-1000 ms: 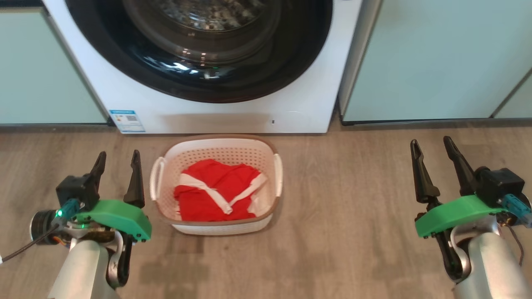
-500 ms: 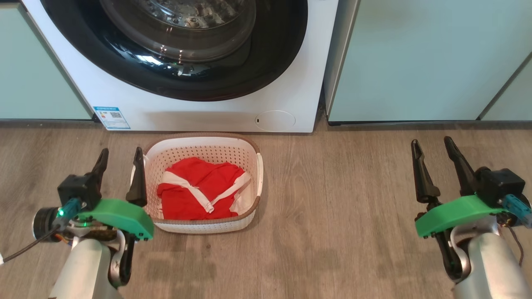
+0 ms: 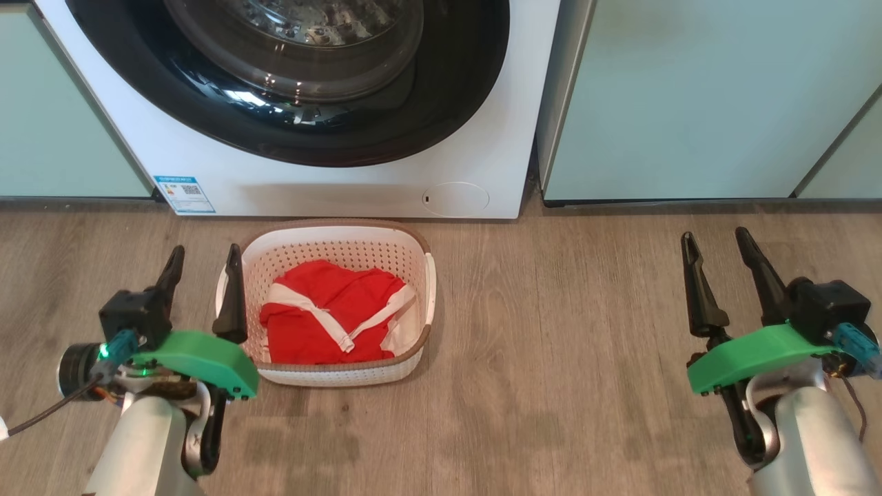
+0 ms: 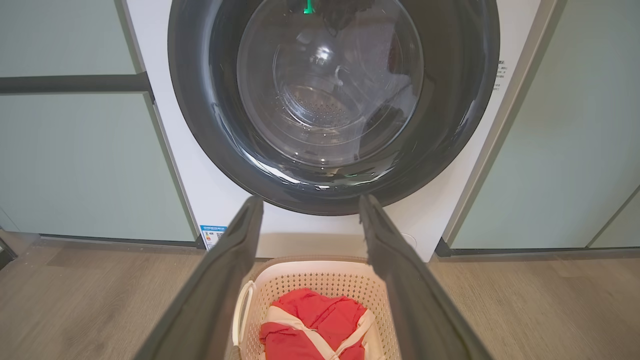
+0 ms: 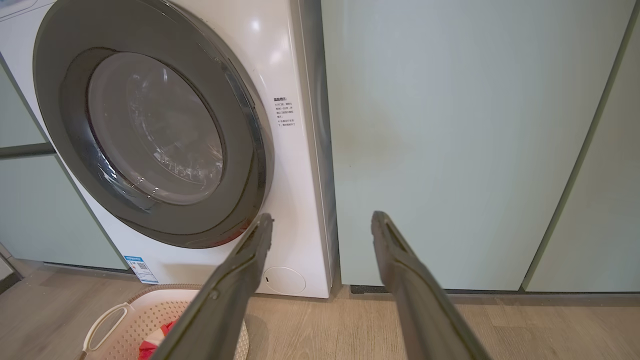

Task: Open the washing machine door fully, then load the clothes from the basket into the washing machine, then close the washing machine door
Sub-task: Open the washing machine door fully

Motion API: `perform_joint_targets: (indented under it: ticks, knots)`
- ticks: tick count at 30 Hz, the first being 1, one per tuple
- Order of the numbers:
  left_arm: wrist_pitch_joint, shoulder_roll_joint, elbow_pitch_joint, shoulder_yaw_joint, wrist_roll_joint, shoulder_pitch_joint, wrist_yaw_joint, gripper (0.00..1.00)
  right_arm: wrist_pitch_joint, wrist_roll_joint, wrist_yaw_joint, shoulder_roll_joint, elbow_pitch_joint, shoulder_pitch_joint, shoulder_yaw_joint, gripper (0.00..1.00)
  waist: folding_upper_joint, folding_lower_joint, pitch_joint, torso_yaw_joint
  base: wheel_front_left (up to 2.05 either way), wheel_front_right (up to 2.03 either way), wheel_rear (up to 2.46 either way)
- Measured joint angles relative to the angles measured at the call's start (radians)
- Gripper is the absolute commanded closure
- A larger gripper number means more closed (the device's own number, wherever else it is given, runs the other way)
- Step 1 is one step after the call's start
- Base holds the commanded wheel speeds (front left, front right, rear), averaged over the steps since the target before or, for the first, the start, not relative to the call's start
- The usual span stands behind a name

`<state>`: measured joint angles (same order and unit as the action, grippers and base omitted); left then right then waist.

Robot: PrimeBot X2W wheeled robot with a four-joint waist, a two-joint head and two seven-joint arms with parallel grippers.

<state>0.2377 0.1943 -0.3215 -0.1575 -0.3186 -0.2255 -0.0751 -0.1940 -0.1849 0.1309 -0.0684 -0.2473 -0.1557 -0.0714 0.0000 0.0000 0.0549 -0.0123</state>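
Closed door (image 4: pixel 332 100) lies straight ahead of the left gripper (image 3: pixel 204 251), up beyond the basket (image 4: pixel 320 275); right gripper (image 3: pixel 713 235) faces the cabinet (image 5: pixel 450 150) beside it; both spread, empty

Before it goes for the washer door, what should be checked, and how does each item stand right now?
1. The washing machine door is shut, with nothing touching it: ok.
2. The left gripper is open and empty: ok.
3. The right gripper is open and empty: ok.
4. The clothes lie inside the basket, none hanging over its rim: ok.
5. The basket is out of the door's swing: cannot tell; it stands on the floor close in front of the washing machine.
6. A handle or grip edge on the door is located: cannot tell; none stands out on the black rim.
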Motion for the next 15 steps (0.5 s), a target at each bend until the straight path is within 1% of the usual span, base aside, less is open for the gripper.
perform_joint_targets:
  ticks: [9, 10, 11, 12, 15]
  knots:
    - [0.000, 0.002, 0.000, -0.002, -0.010, 0.000, -0.005, 0.00, 0.000, 0.000, 0.000, 0.000, -0.004, 0.000, -0.001, 0.00, 0.0000, 0.0000, 0.006, 0.001, 0.00, 0.00, 0.00]
    - [0.000, 0.002, 0.000, -0.002, -0.010, 0.000, -0.008, 0.00, 0.000, 0.000, 0.000, 0.000, -0.006, 0.000, -0.002, 0.17, 0.0000, 0.0000, 0.006, 0.001, 0.00, 0.00, 0.00]
    - [0.001, 0.003, 0.000, -0.002, -0.010, 0.000, -0.008, 0.00, 0.000, -0.003, 0.000, 0.000, -0.007, 0.000, -0.004, 0.96, 0.0000, 0.0000, 0.007, 0.001, 0.00, 0.00, 0.00]
    - [0.001, 0.003, 0.001, -0.003, -0.010, 0.000, -0.008, 0.00, 0.000, -0.012, 0.000, 0.000, -0.008, 0.000, -0.005, 1.00, 0.0000, 0.0000, 0.009, 0.001, 0.00, 0.00, 0.00]
    - [0.001, 0.004, 0.007, -0.003, -0.010, 0.000, -0.009, 0.00, 0.002, -0.021, 0.000, 0.000, -0.010, 0.000, -0.012, 1.00, 0.0000, 0.0000, 0.015, 0.001, 0.00, 0.00, 0.00]
